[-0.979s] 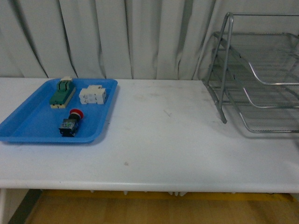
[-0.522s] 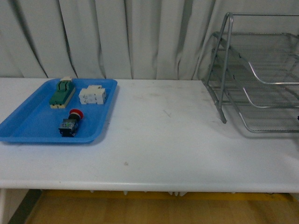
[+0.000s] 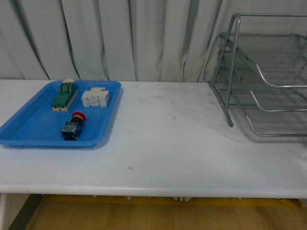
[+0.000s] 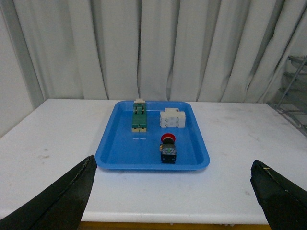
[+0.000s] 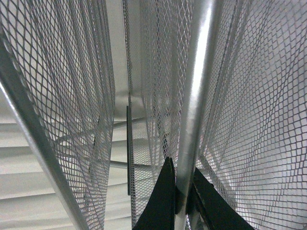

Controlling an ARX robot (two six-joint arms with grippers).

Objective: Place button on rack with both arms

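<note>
Three parts in blue tray including button, left hand spread wide, right hand clamping rack tube

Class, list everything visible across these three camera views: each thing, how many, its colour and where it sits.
button: one, red cap on black body, tray's near part
green-and-cream block: one, tray's far left
white component: one, tray's far part, right of block
tray: one, blue, table's left
rack: one, silver mesh, table's right
table: one, white
curtain: one, pale, behind table
left gripper: one, black, open, facing tray
right gripper: one, black, closed about a rack tube
</note>
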